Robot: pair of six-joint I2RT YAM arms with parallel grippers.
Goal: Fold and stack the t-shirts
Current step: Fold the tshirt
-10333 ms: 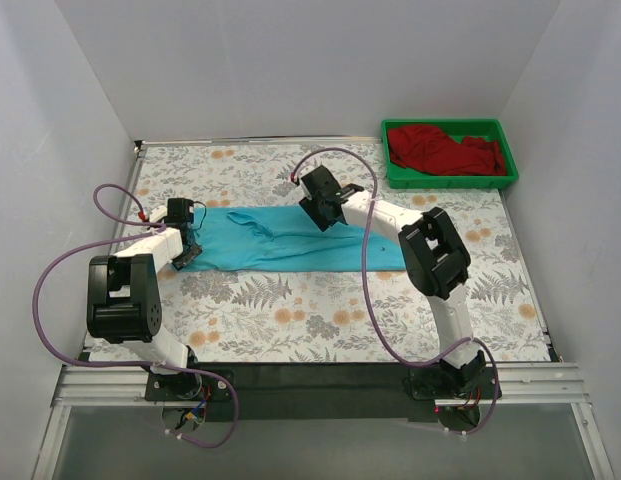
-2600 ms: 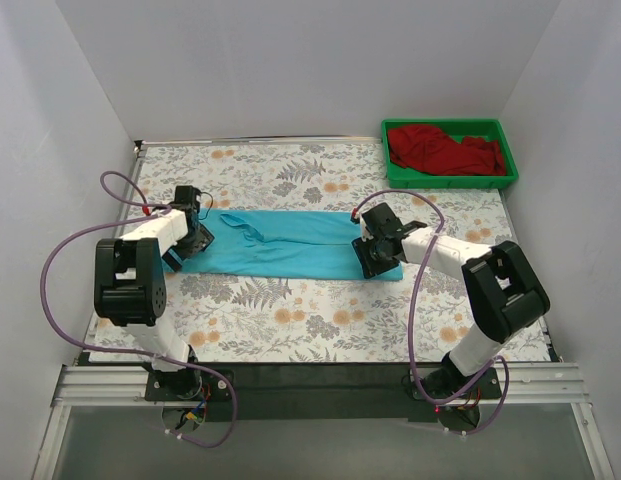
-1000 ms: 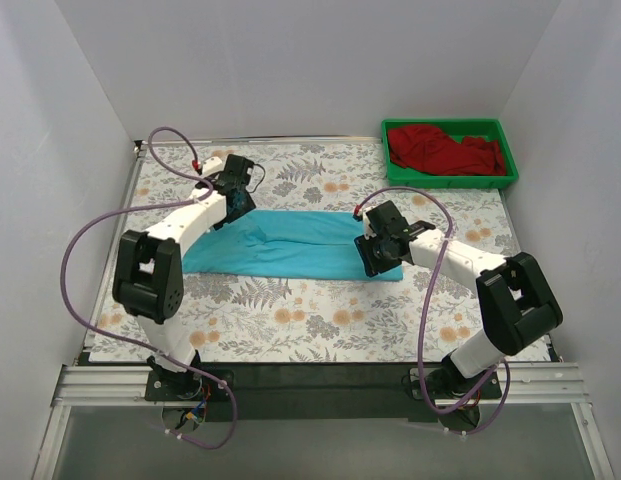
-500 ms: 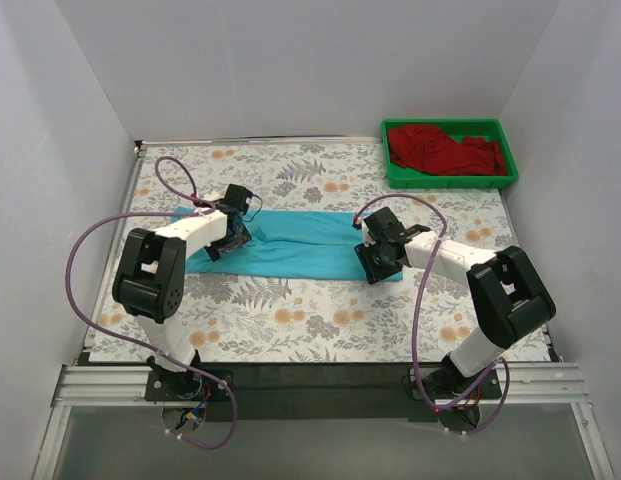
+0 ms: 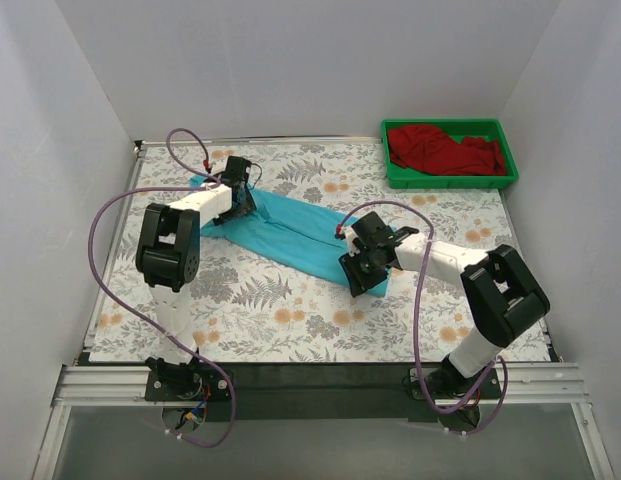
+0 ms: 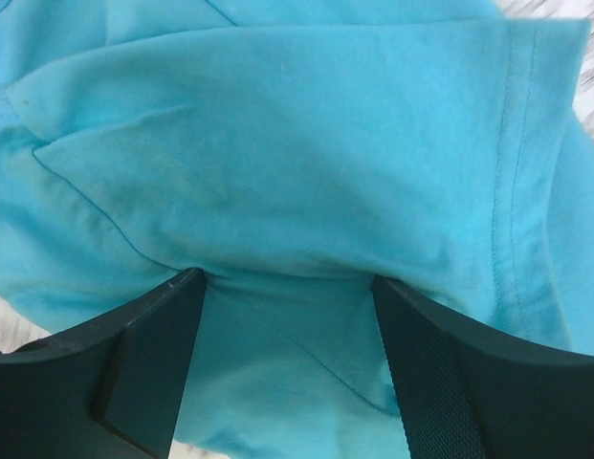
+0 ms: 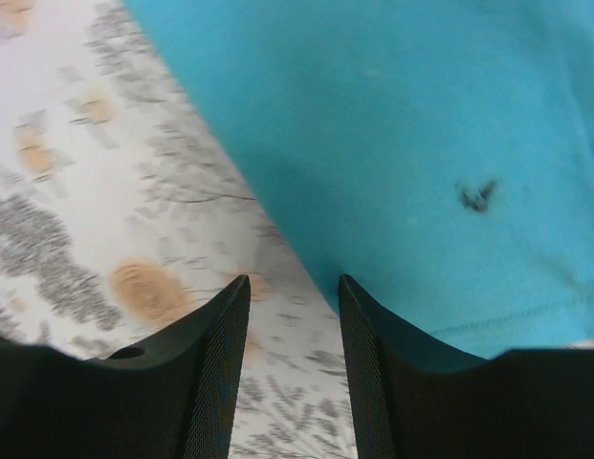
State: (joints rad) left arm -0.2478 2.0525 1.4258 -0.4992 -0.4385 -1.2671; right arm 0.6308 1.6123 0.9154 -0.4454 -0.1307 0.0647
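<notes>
The turquoise t-shirt point(image 5: 290, 228) lies on the table as a long folded strip, running slantwise from back left to front right. My left gripper point(image 5: 240, 196) is at its back-left end; in the left wrist view the left gripper point(image 6: 282, 287) stands part open with bunched shirt cloth point(image 6: 297, 143) between and over the fingers. My right gripper point(image 5: 355, 270) is at the front-right end; the right gripper point(image 7: 294, 282) is open, straddling the shirt's edge point(image 7: 421, 124), bare table between the jaws. The dark red t-shirt point(image 5: 445, 150) lies crumpled in the tray.
The green plastic tray point(image 5: 450, 181) stands at the back right corner. The floral-patterned table point(image 5: 290, 320) is walled by white panels at left, back and right. Purple cables loop off both arms.
The shirt has swung from lying straight across to slantwise. My left gripper moved back and right with that end; my right gripper shifted forward and left with the other end.
</notes>
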